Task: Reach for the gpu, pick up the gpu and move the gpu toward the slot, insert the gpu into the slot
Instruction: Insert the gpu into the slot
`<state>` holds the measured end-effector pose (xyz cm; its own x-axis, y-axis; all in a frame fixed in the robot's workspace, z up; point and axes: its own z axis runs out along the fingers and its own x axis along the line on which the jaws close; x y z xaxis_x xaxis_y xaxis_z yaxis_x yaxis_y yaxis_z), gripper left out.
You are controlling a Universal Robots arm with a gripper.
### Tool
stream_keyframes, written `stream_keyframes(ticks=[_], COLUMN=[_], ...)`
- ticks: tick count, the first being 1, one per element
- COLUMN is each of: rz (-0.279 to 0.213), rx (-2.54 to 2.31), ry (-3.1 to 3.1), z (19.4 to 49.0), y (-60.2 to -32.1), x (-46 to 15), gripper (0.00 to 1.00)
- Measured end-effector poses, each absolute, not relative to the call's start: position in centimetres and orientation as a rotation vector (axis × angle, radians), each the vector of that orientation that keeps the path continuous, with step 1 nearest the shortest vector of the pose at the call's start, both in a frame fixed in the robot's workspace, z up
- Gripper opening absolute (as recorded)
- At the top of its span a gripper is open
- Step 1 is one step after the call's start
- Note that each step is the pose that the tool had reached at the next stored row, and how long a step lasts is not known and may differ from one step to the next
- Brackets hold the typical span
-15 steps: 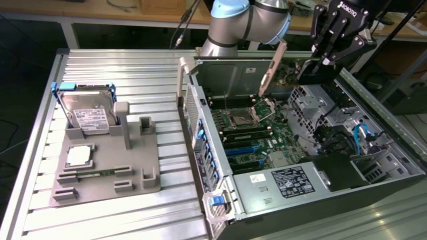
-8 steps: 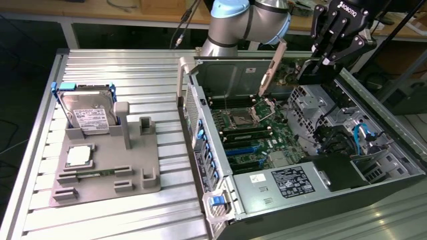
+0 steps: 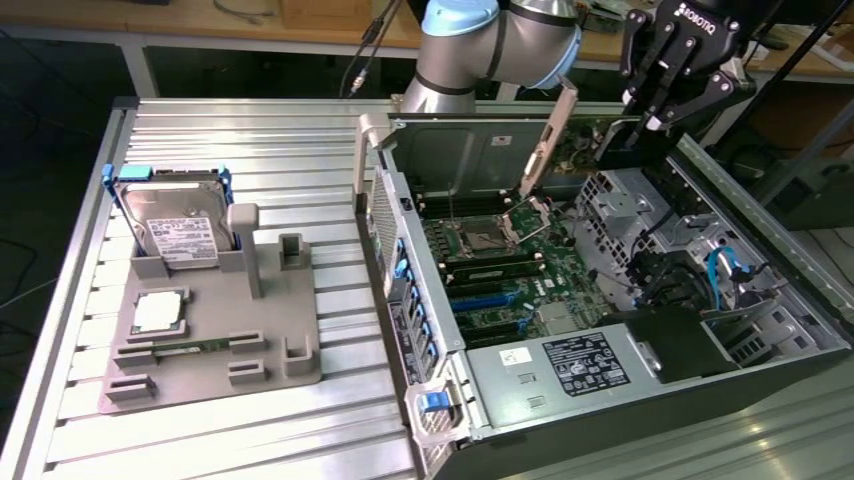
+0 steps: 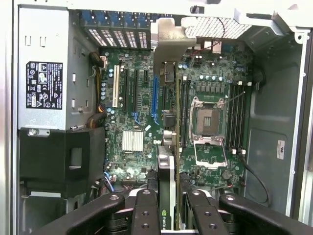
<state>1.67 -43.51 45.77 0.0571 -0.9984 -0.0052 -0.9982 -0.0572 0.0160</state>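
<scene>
One tool marked ROBOTIQ | pinching gpu bearing NVIDIA logo | held above green motherboard

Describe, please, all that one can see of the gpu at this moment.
The gpu is a thin green circuit card, seen edge-on in the wrist view, with a long silver metal bracket at its far end. The gripper clamps it between black fingers. It hangs above the green motherboard in the open case, not yet seated.
</scene>
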Motion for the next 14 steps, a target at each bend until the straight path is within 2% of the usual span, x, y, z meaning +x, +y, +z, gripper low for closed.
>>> stream_keyframes(ticks=[14], rz=[-0.023], rx=[2.269], ry=[-2.161], z=[45.77], y=[-43.51], x=[1.67], gripper=[0.27])
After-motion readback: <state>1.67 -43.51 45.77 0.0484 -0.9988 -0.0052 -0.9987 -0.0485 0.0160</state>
